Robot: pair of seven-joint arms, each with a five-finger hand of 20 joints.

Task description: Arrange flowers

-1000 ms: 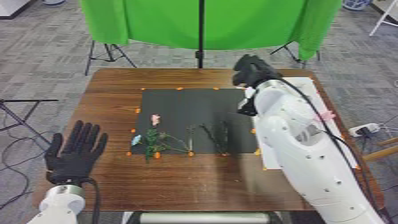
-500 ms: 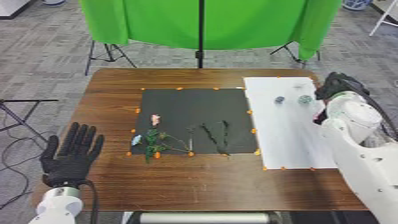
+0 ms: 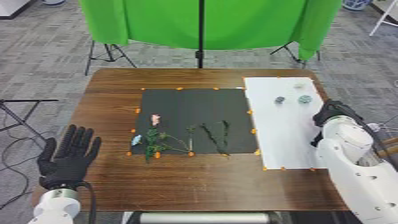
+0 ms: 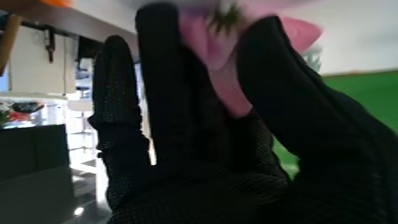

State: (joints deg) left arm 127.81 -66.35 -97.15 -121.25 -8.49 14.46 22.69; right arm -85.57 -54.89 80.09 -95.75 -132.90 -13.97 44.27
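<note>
Flowers lie on the near part of the black mat, on the brown table. At their left is a blue flower; a pink flower sits higher up, beyond the green leaves. A thin stem lies to the right of these, and farther right are two dark stems, side by side.

A white sheet is to the right of the mat. On its far part are a small dark ball, a green ball just beside it and a pale piece beyond.

The right hand is at the sheet's right edge. In the right wrist view, a pink bloom is between the thumb and fingers of the right hand. Its fingers are fairly straight, the thumb apart from them; whether they grip the bloom, I cannot tell.

The left hand is at the table's left side, well apart from the flowers, fingers straight and spread.
</note>
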